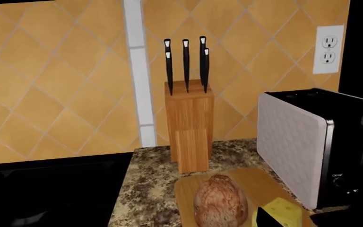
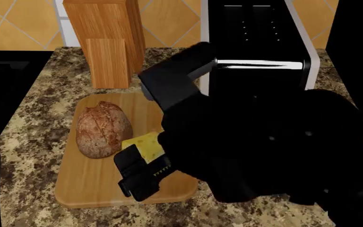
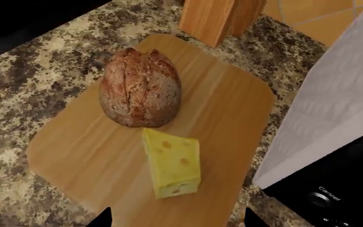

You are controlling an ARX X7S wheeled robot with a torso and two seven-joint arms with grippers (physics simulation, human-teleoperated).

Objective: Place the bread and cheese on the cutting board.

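Toaster (image 2: pixel 257 52) and knife block (image 2: pixel 106 42) beside board (image 2: pixel 93 184)

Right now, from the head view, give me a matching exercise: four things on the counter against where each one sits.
Things:
1. bread
2. cheese
3. knife block
4. toaster

Places:
A. behind the board, by the tiled wall
B. on the board, left part
C. off the board, on its right
D. on the board, just right of the loaf

Pairs: 1-B, 2-D, 3-A, 4-C

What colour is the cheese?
Pale yellow with round holes; the cheese shows best in the right wrist view.
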